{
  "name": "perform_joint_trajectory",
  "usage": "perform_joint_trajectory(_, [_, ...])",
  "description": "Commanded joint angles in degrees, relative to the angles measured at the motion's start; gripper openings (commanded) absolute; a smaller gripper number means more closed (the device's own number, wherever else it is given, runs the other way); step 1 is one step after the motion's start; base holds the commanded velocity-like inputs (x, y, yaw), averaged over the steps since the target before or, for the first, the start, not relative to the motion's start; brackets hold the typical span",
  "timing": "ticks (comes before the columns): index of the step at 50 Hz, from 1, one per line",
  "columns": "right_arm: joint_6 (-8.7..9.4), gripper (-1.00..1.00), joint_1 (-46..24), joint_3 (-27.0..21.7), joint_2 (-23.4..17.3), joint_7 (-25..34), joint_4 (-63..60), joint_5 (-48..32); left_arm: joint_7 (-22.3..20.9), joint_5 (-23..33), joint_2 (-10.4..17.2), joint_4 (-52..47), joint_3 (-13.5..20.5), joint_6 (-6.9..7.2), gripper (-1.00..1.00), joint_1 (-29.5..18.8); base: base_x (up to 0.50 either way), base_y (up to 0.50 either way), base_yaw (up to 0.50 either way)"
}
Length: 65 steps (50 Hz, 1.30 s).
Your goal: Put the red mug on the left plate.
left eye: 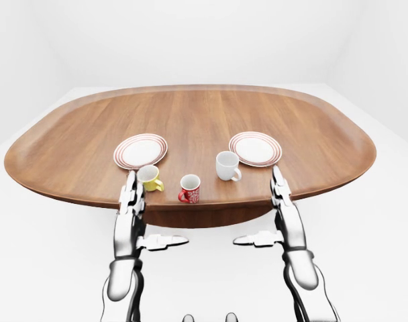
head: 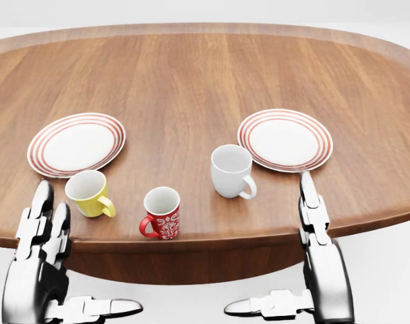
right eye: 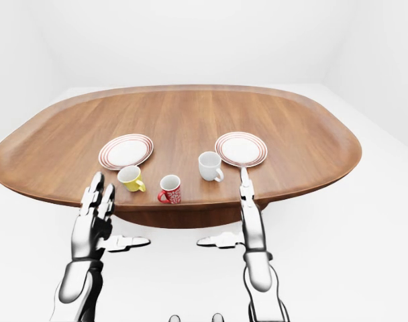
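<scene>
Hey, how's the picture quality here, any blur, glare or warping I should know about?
Head view: sharp and evenly lit, with soft shadows under the red mug and a faint sheen on the table. Left-eye and right-eye views: wide-angle, the table bulging as an oval, the mugs small but crisp; no glare.

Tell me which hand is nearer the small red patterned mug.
Left, by a modest margin. The left hand sits to the lower left of the red patterned mug, past the yellow mug; the right hand is farther off to its right. Both open.
</scene>
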Motion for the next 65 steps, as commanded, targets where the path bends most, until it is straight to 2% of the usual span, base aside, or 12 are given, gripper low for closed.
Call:
perform_joint_trajectory(1, [-5.93, 1.0, 23.3, 10.3, -5.5, -8.9, -23.4, -9.5, -5.4, -8.5, -1.5, -17.3, 1.8, 0.0, 1.0, 18.9, 0.0, 0.0, 0.0])
perform_joint_trajectory(4, [-5.93, 1.0, 24.7, 11.8, -7.8, -11.8, -24.5, -10.0, -5.3, -9.0, -2.8, -16.0, 3.7, 0.0, 1.0, 16.9, 0.0, 0.0, 0.0])
perform_joint_trajectory(7, [-5.93, 1.0, 24.7, 12.8, -9.2, -13.5, -25.1, -10.9, -6.5, -10.1, -3.2, -16.5, 4.2, 0.0, 1.0, 16.4, 0.0, 0.0, 0.0])
perform_joint_trajectory(12, [-5.93, 1.0, 24.1, 13.1, -10.3, -14.4, -25.0, -10.9, -6.2, -8.2, -3.9, -15.6, 4.2, 0.0, 1.0, 14.8, 0.0, 0.0, 0.0])
perform_joint_trajectory(19, [-5.93, 1.0, 24.6, 13.9, -11.0, -15.1, -25.3, -12.1, -6.7, -8.8, -3.8, -15.5, 4.0, 0.0, 1.0, 15.0, 0.0, 0.0, 0.0])
perform_joint_trajectory(31, [-5.93, 1.0, 22.9, 13.8, -10.8, -13.7, -24.4, -11.8, -5.5, -6.7, -3.3, -14.1, 2.3, 0.0, 1.0, 13.9, 0.0, 0.0, 0.0])
perform_joint_trajectory(39, [-5.93, 1.0, 21.3, 13.2, -9.5, -12.7, -23.6, -11.6, -5.1, -7.8, -3.0, -14.5, 2.3, 0.0, 1.0, 14.6, 0.0, 0.0, 0.0])
perform_joint_trajectory(42, [-4.46, 1.0, 20.6, 12.8, -8.8, -12.9, -23.7, -11.8, -5.5, -9.0, -2.9, -14.9, 2.3, 0.0, 1.0, 15.3, 0.0, 0.0, 0.0])
perform_joint_trajectory(44, [-3.91, 1.0, 20.2, 12.2, -8.4, -13.0, -23.6, -11.1, -5.8, -10.1, -2.9, -15.2, 2.5, 0.0, 1.0, 15.6, 0.0, 0.5, 0.0])
perform_joint_trajectory(53, [-5.11, 1.0, 19.4, 12.0, -8.1, -11.4, -22.4, -9.9, -5.8, -9.8, -2.9, -15.0, 2.3, 0.0, 1.0, 15.1, 0.0, 0.5, 0.0])
perform_joint_trajectory(65, [-4.82, 1.0, 18.3, 11.2, -7.3, -10.1, -21.8, -8.9, -5.3, -9.1, -2.7, -14.6, 2.0, 0.0, 1.0, 14.7, 0.0, 0.5, 0.0])
